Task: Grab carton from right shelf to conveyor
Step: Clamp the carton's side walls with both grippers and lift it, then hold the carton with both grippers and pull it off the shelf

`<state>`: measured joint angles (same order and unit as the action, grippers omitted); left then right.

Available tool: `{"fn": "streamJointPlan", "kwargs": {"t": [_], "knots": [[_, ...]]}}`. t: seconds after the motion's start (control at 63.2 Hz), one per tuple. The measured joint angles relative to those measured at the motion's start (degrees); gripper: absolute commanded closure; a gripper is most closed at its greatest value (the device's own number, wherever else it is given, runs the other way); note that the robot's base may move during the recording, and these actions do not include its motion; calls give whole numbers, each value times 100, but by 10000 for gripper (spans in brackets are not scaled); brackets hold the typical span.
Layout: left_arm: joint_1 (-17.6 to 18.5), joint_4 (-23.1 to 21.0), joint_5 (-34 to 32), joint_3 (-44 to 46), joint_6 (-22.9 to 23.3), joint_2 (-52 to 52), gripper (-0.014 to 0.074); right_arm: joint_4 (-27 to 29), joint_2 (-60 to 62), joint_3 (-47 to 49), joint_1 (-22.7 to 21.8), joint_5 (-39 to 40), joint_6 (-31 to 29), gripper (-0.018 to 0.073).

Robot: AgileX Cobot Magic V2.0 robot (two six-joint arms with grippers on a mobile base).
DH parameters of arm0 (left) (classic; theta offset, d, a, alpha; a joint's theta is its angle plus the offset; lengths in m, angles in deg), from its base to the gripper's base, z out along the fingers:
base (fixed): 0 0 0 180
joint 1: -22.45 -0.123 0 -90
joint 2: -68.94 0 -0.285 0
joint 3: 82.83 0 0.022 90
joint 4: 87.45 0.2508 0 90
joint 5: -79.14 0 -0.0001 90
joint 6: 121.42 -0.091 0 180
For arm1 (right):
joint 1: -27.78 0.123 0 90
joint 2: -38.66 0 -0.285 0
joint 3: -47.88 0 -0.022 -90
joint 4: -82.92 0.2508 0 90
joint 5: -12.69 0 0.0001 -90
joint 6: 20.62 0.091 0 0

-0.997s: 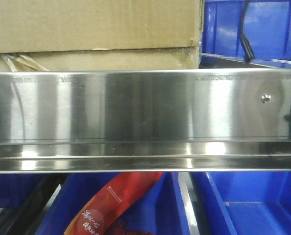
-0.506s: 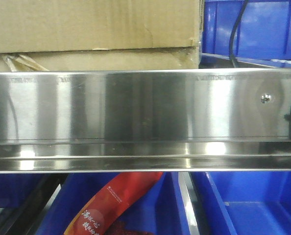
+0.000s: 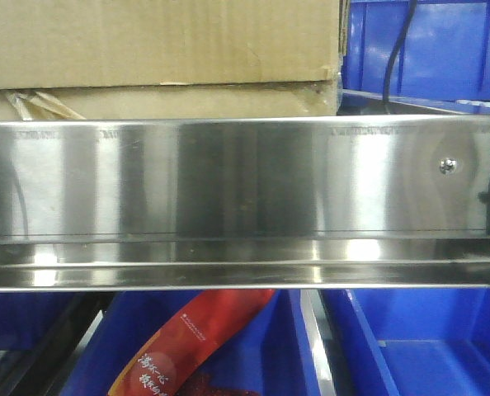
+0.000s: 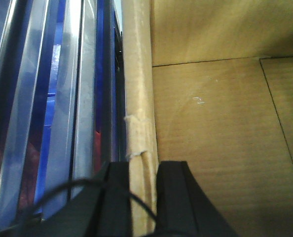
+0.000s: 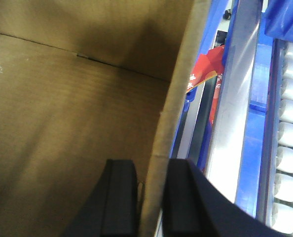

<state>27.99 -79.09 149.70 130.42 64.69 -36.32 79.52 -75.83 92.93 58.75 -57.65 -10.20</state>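
Note:
The carton [image 3: 162, 41] sits on the right shelf, behind the shelf's steel front rail [image 3: 245, 177]. In the left wrist view my left gripper [image 4: 143, 173] straddles the carton's upright wall edge [image 4: 139, 74], which carries a strip of yellowish tape, with both black fingers against it. The carton's inside floor [image 4: 215, 138] is to the right of that wall. In the right wrist view my right gripper [image 5: 151, 170] is closed over the opposite wall edge [image 5: 178, 89], with one finger inside the carton [image 5: 62, 123]. The conveyor is partly in view.
Blue bins stand behind the carton [image 3: 431, 49] and below the rail [image 3: 426, 346]. A red packet [image 3: 191, 342] lies in a lower bin. A black cable [image 3: 391, 58] hangs at top right. White rollers [image 5: 288, 123] and a steel rail [image 5: 235, 98] run beside the carton.
The carton's right corner has shifted slightly to the right. The black cable at top right has moved left. The rail and bins have not moved.

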Motion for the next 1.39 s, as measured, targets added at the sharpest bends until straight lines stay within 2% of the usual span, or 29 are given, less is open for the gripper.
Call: {"fn": "streamJointPlan", "kwargs": {"t": [0.348, 0.491, 0.633, 0.871, 1.013, 1.155, 1.393], "knots": [[105, -379, 57, 0, 0, 827, 613, 0, 830, -10, 0, -97, 8, 627], [421, -313, 57, 0, 166, 1268, 613, -39, 1283, -10, 0, -134, 8, 627], [848, -65, 66, 0, 405, 1533, 613, -76, 1670, -213, 0, -157, -26, 627], [1598, 247, 168, -38, 613, 1733, 613, -149, 2459, -1296, 0, -165, -36, 627], [2067, 376, 249, -396, 780, 1822, 613, -229, 2933, -1872, 0, -268, -36, 627], [2270, 363, 249, -845, 857, 1894, 613, -289, 3119, -1954, 0, -382, -36, 627], [2306, 386, 238, -981, 903, 1971, 613, -302, 3138, -1966, -12, -391, -47, 627]]}}
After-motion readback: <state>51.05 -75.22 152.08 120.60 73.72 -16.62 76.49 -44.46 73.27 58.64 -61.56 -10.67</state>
